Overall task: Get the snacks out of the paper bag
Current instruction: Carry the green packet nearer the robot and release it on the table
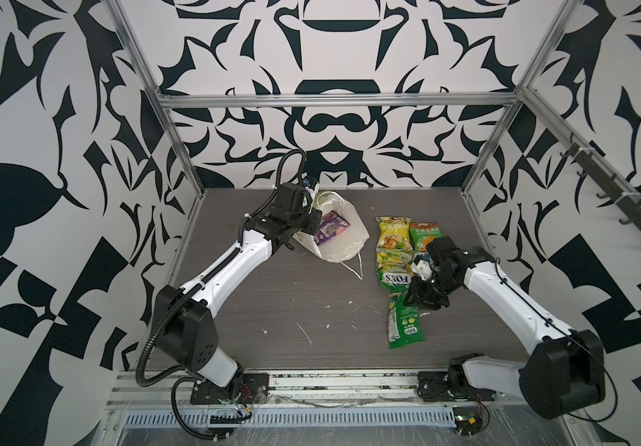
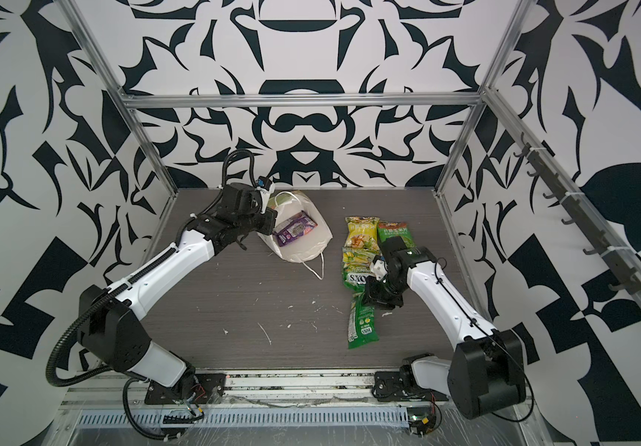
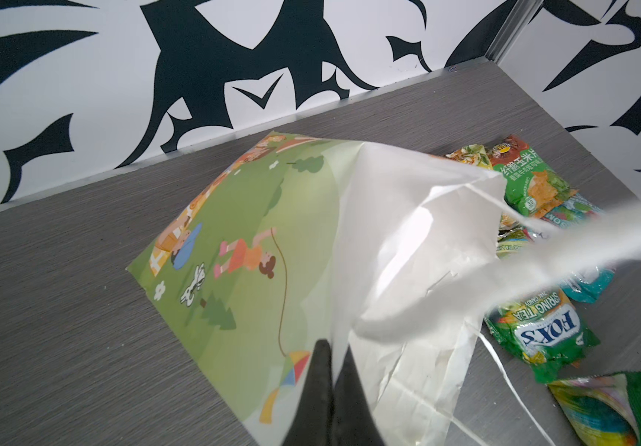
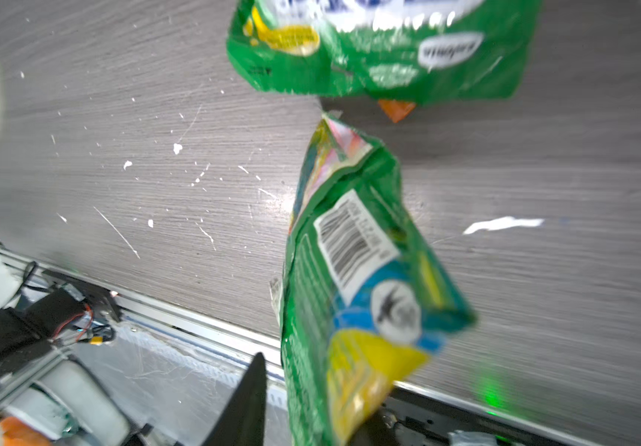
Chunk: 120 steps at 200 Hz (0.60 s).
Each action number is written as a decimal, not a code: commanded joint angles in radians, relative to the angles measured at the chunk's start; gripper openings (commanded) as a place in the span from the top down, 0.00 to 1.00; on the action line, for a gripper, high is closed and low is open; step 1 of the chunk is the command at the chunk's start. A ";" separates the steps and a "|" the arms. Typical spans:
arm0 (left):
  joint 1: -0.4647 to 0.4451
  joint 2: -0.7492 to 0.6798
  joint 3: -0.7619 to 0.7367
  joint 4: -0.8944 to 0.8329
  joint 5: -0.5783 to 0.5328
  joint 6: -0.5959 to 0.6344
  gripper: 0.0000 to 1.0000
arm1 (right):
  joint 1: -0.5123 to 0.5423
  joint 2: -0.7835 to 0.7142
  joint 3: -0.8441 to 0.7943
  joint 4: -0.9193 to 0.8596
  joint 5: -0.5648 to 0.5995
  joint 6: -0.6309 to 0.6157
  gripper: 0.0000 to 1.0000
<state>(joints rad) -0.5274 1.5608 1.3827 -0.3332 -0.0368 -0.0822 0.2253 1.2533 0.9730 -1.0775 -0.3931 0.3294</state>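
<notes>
Pinching the rim of the bag (image 3: pixel 257 239) in the clenched left gripper (image 3: pixel 332 349), with a purple packet (image 1: pixel 332 228) inside the bag just ahead of it. Hovering low over the bench (image 1: pixel 292 301) with the right gripper (image 1: pixel 421 298) parted: green packet (image 1: pixel 404 328) between the jaws, one finger (image 4: pixel 245 397) clear of it, other snacks (image 1: pixel 394 247) lined up just beyond.

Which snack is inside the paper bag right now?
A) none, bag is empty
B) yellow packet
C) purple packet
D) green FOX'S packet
C: in both top views the purple packet lies inside the open mouth of the paper bag, while the yellow packet and the green FOX'S packet lie out on the table to its right.
</notes>
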 commanded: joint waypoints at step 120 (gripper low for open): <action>0.004 0.033 0.034 -0.006 0.059 -0.045 1.00 | 0.081 0.042 0.178 0.038 0.234 0.130 0.65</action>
<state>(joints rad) -0.5274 1.5715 1.3846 -0.3332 -0.0029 -0.1020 0.2787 1.2652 1.2205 -1.0367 -0.2386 0.3626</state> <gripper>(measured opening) 0.038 0.352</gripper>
